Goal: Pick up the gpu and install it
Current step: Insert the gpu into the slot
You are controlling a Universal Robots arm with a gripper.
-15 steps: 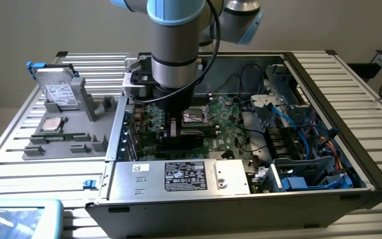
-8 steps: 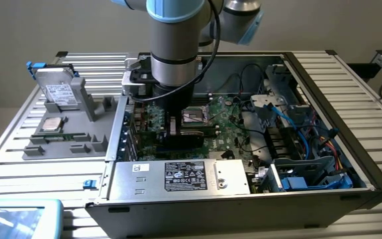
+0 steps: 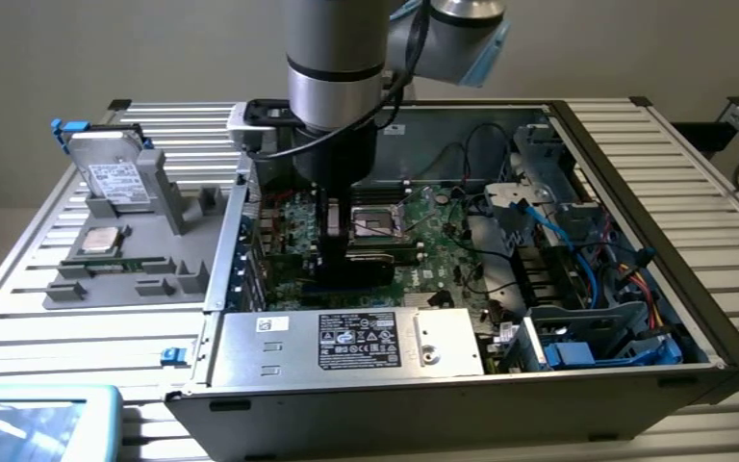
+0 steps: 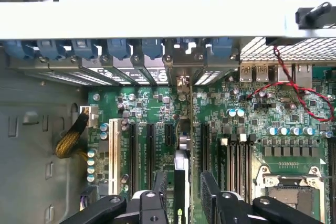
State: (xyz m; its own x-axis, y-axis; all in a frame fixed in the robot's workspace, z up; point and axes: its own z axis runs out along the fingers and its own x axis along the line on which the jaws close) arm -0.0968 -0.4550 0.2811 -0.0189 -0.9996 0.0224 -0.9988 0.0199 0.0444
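A robotics lab bench: an opened computer case [image 3: 472, 289] sits on a slatted aluminium table [image 3: 677, 164], parts racked in a grey fixture [image 3: 139, 260] beside it.

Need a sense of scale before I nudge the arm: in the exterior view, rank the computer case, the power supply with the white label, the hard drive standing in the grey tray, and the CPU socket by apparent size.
1. Computer case
2. Power supply, nearest the camera, which flatters it
3. Hard drive
4. CPU socket, partly hidden behind the arm
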